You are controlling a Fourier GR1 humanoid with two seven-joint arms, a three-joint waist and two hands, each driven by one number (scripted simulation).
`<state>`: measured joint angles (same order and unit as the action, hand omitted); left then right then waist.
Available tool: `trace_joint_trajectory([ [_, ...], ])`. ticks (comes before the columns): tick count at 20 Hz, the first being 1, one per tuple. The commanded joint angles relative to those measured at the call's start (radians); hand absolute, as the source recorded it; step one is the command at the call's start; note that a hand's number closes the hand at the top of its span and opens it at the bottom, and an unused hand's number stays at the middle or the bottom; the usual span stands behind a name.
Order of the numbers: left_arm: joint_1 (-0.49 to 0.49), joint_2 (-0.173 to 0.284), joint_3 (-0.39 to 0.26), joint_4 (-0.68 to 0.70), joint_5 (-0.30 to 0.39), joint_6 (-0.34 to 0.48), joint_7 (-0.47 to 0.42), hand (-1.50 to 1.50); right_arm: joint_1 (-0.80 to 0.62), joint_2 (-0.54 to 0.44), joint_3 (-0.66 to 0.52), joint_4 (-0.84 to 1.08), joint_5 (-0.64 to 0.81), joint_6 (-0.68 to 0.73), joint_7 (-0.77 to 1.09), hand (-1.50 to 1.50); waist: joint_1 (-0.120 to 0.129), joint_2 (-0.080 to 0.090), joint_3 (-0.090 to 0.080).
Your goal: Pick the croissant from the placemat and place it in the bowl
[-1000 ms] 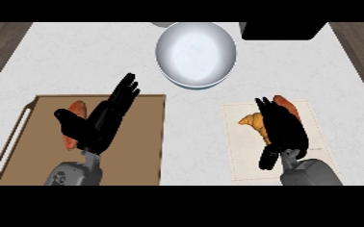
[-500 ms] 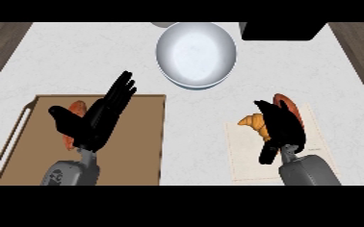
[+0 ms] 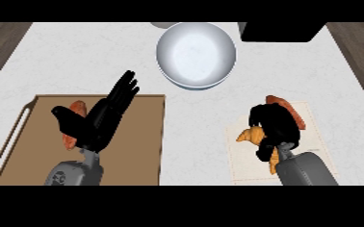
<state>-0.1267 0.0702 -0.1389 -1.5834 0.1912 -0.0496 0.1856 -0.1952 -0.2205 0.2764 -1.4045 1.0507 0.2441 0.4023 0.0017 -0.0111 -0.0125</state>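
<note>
Your right hand [image 3: 274,125] sits on top of the golden-brown curved croissant [image 3: 250,135], which lies on the pale cream rectangular placemat [image 3: 309,139] at the right of the counter. The black fingers are curled down over the pastry and hide most of its middle. You only see an orange tip poking out on the left side and the other end showing below the hand, near the wrist. Judging by the curl, this is the grasp step: fingers wrapped round the croissant, which looks not yet lifted off the mat.

The round white bowl [image 3: 195,54] sits up and to the left of that hand, well apart from it, with nothing in it. So you have a lift and a carry across bare white marbled countertop [image 3: 85,53] left to do.

Your left hand [image 3: 103,118] is over the brown wooden tray [image 3: 146,139] at the left, fingers straight and held together, thumb out to the side, holding nothing. It looks parked, keeping clear of the carry path. An orange-brown sweet potato lies on the tray, partly under that hand; it is not the target, leave it.

A dark box-like object [image 3: 280,31] sits at the top right, beside the bowl; mind it on the approach.
</note>
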Motion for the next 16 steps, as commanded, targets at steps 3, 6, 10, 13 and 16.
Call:
trace_joint_trajectory([
  [3,0.031,0.022,0.022,-0.052,0.025,-0.047,0.017,0.0,-0.02,0.049,0.021,0.096,0.056,-0.035,-0.023,1.5,0.004,0.011,0.013],
  [6,0.069,0.008,0.018,-0.008,-0.004,-0.049,-0.047,0.0,0.012,0.02,0.015,0.003,0.081,-0.021,-0.021,1.5,0.0,0.01,0.012],
  [10,0.002,-0.014,-0.01,0.014,-0.014,-0.04,-0.034,0.0,-0.127,0.214,0.279,0.071,0.045,-0.001,0.313,1.5,0.047,0.018,0.012],
  [13,-0.027,-0.018,-0.03,-0.005,-0.002,-0.051,0.017,0.0,-0.23,0.217,0.37,0.061,-0.032,0.006,0.479,1.5,0.102,0.02,0.013],
  [16,-0.019,-0.012,-0.012,0.012,0.013,-0.059,0.012,0.0,-0.342,0.219,0.474,0.077,-0.085,-0.055,0.673,1.5,0.088,0.018,0.012],
])
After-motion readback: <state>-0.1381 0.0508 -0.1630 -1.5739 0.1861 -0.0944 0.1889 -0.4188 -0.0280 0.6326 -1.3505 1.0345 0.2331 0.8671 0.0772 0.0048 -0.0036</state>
